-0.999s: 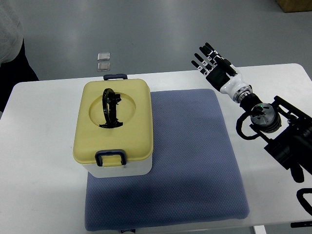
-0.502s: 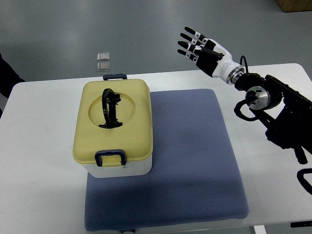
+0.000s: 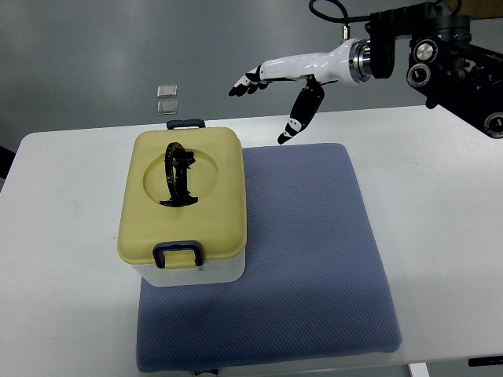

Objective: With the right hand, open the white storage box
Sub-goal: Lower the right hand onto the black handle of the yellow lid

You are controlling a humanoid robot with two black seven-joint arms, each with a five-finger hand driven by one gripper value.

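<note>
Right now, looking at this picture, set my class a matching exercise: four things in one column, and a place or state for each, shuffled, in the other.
Things:
1. storage box
2. blue mat
3. right hand
4. black handle

Places or states:
A. lying in the lid's round recess
B. raised above the table's far edge, fingers spread
C. closed, on the mat's left part
D. spread flat on the white table

Pairs: 1-C, 2-D, 3-B, 4-A

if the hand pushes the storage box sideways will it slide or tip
The storage box looks squat and wide-based, so it probably slides rather than tips. It sits on a textured blue mat, which likely adds grip. The right hand is open and clear of it.
</note>
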